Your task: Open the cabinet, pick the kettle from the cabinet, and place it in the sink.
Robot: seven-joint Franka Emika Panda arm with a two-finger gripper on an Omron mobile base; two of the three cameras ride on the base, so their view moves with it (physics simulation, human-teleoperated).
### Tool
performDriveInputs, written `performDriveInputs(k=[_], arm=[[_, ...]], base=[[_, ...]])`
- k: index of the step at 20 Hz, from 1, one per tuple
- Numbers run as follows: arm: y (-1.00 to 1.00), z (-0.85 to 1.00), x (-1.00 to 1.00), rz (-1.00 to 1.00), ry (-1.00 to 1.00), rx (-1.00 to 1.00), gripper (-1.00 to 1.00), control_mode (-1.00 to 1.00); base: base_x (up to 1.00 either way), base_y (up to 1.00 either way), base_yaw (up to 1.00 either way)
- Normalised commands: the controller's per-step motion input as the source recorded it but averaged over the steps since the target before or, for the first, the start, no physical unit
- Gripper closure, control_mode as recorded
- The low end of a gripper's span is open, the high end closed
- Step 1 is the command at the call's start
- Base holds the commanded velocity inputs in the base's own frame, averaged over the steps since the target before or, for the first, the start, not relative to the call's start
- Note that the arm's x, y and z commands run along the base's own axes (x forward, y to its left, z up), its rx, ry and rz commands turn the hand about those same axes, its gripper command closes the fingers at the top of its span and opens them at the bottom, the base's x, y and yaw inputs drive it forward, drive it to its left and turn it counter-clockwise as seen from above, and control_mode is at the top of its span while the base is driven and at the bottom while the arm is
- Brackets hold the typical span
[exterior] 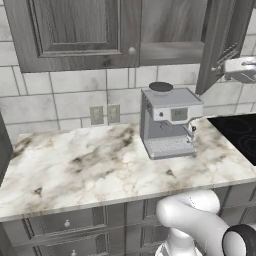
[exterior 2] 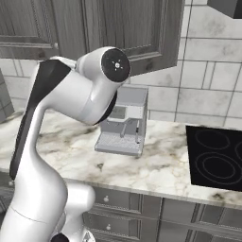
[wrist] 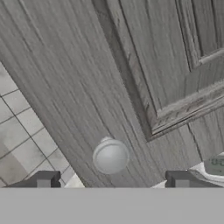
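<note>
Tool point(wrist: 113, 180) spread open just short of the round silver knob point(wrist: 110, 155), fingertips point(wrist: 43, 179) flanking it on either side without touching. Right cabinet point(exterior: 75, 32) door point(exterior: 220, 40) swung outward above the marble bench point(exterior: 90, 165), hand at its edge. Silver coffee machine point(exterior: 168, 122) standing below, black cooktop point(exterior: 237, 132) to the right.

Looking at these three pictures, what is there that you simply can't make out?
- Kettle: the open half of the cabinet shows a bare shelf in the left base view; the rest is cut off by the top edge.
- Gripper: in the hand view just the two fingers rise either side of the knob; whether they touch it is unclear.
- Coffee machine: partly behind the arm in the right base view.
</note>
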Motion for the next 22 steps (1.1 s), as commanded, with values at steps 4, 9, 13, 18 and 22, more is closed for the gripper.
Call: performDriveInputs(k=[4,9,13,18,22], arm=[[-0.16,-0.08,-0.33,0.01,0.21,0.04,-1.0,-1.0],[0.15,-0.05,-0.57,0.0,-0.01,0.02,-1.0,-1.0],[0.34,-0.08,-0.5,-0.07,-0.14,0.0,-1.0,-1.0],[0.45,-0.05,-0.18,-0.33,-0.05,0.0,-1.0,-1.0],[0.46,0.0,-0.02,-0.33,0.0,0.02,-1.0,-1.0]], base=[[0.0,0.0,0.0],[0.0,0.0,0.0],[0.0,0.0,0.0],[0.0,0.0,0.0],[0.0,0.0,0.0]])
